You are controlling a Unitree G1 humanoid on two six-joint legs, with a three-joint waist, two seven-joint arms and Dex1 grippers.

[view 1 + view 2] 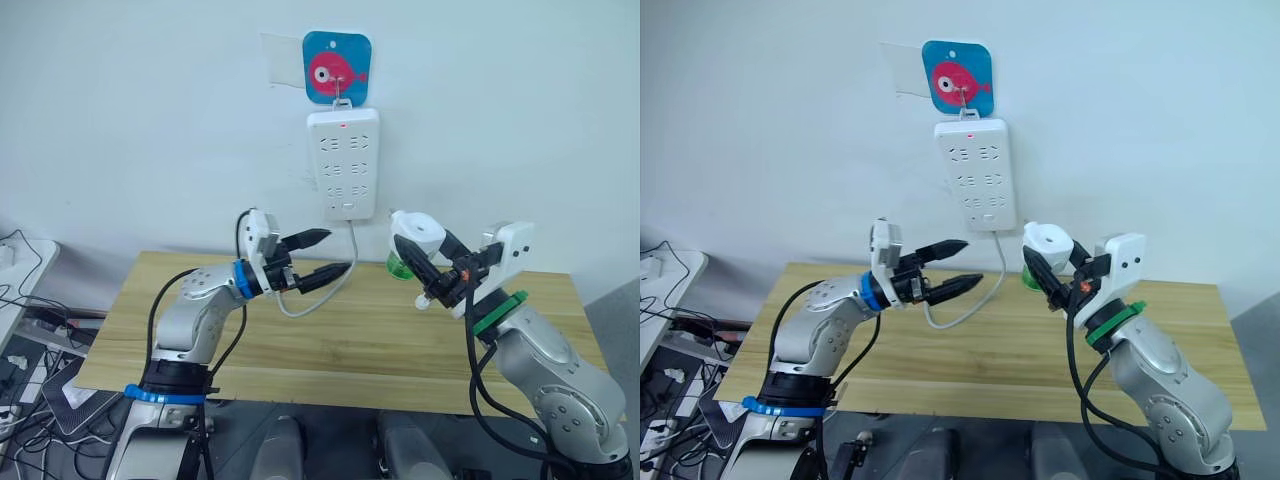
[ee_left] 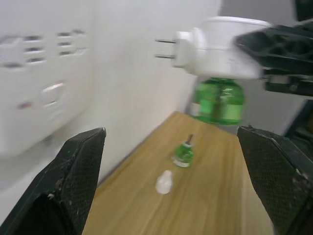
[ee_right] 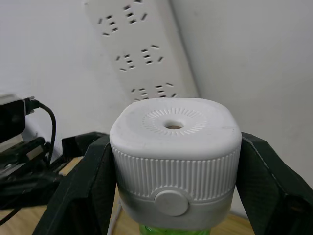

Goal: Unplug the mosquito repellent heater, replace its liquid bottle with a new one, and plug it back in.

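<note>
Sitting heater [image 3: 175,156] between right claw [image 1: 428,272] fingers

The mosquito repellent heater [image 3: 175,159] is seen as matt white plastic, ribbed around its side; its bottle [image 2: 218,101] as glossy green plastic; the bench [image 1: 340,340] as smooth pale wood.

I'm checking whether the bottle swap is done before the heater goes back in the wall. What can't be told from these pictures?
- Whether the green bottle under the heater is new or old: no label readable.
- Liquid level in the small bottle on the table: too small, blurred.
- Whether the white cap belongs to either bottle.
</note>
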